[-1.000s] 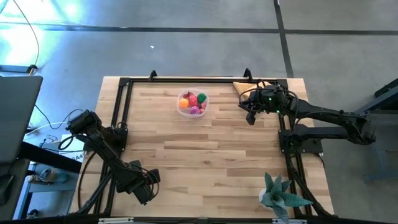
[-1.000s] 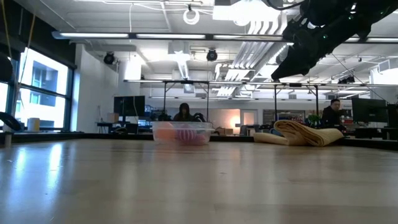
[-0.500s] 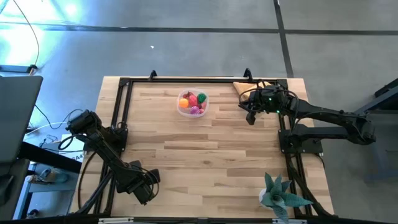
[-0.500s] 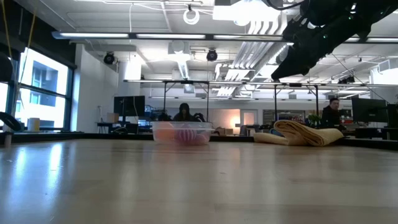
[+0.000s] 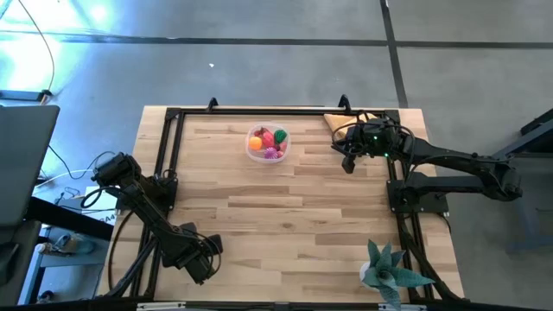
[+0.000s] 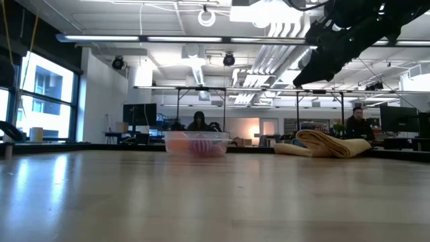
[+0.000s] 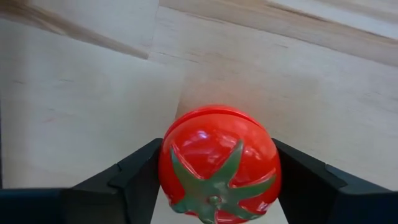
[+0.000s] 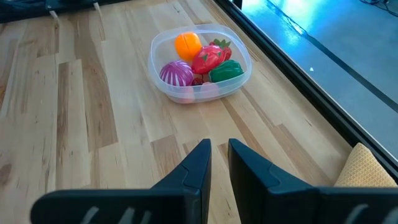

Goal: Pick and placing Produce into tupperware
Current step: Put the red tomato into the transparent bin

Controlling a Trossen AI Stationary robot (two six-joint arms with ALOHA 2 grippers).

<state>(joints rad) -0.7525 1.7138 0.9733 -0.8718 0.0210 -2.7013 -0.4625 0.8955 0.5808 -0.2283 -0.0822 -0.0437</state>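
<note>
The left tool (image 7: 214,180) sits low at about seven o'clock on the tabletop (image 5: 285,207), its fingers clamped on either side of a red toy tomato (image 7: 217,163) with a green star-shaped stem. In the wrist view the tomato fills the gap between the two dark fingers, pressed on both flanks, with bare wood beyond it.

The container (image 5: 267,144) stands far off at about twelve o'clock on the tabletop, near the back rail. It already holds an orange piece (image 8: 188,45), a red one (image 8: 210,58), a green one (image 8: 225,71) and a magenta one (image 8: 177,73), packed close but with room toward the sides.

The relation that matters: from the left tool, the container lies up and to the right, toward one o'clock, well apart across open wood. The tomato is round, so no axis needs lining up.

The right tool (image 5: 347,163) hovers near two o'clock, fingers together and empty, much nearer the container, beside a tan cloth (image 5: 339,121).
</note>
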